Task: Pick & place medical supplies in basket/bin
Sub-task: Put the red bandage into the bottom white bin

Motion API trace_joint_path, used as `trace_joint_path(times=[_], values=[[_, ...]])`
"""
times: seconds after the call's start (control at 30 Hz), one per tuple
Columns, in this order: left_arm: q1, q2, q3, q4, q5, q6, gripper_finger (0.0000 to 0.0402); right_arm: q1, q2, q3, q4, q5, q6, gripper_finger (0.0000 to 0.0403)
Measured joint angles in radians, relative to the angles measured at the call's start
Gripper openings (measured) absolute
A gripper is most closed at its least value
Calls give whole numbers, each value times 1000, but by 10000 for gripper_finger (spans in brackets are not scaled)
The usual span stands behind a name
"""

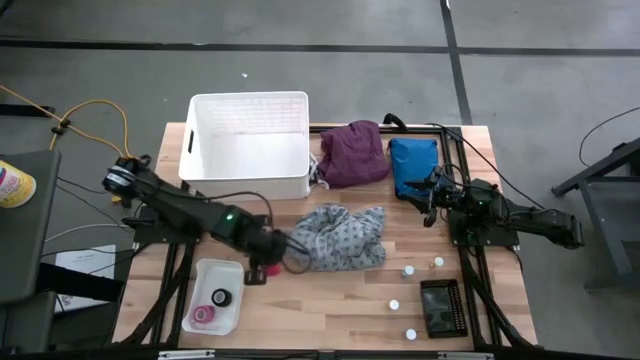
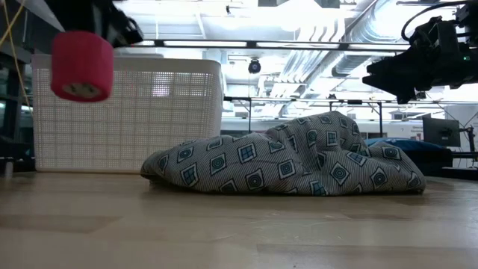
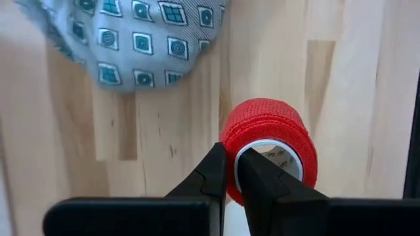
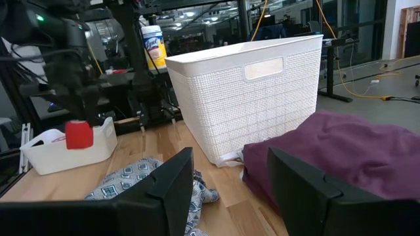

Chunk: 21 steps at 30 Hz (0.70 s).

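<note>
My left gripper (image 1: 262, 268) hangs above the table between the small white tray (image 1: 236, 272) and the grey dotted cloth (image 1: 340, 238), shut on a red tape roll (image 3: 272, 134). The roll also shows high in the low view (image 2: 82, 66). The cloth lies bunched on the wood, just in front of the big white basket (image 1: 250, 145). A purple cloth (image 1: 355, 153) lies right of the basket. Pink (image 1: 203, 314) and black (image 1: 220, 297) rolls rest in the tray. My right gripper (image 4: 230, 190) waits open at the table's right side. My left gripper pinches the red roll's wall (image 3: 231, 147) between its two fingers, one finger (image 3: 259, 180) inside the white core and the other (image 3: 211, 174) outside. The fingers come from above, pointing steeply down. The roll hangs lifted clear of the table, its open end facing downward.
Several white-capped vials (image 1: 408, 270) stand on the wood at the near right, beside a black rack (image 1: 441, 307). A blue pouch (image 1: 413, 165) lies by the right arm. Bare wood shows between the tray and the vials.
</note>
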Motion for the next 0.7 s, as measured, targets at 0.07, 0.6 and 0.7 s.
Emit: trace_joint_path(times=[0.07,0.6,0.7], values=[[-36,-25,0,-31,-43,-35,22,0,0,0,0,0,0,181],[-288,-303,-214,-109,-96,-371,22,0,0,0,0,0,0,181],[-349,-345,-237,-142,-122,-426,22,0,0,0,0,0,0,181]])
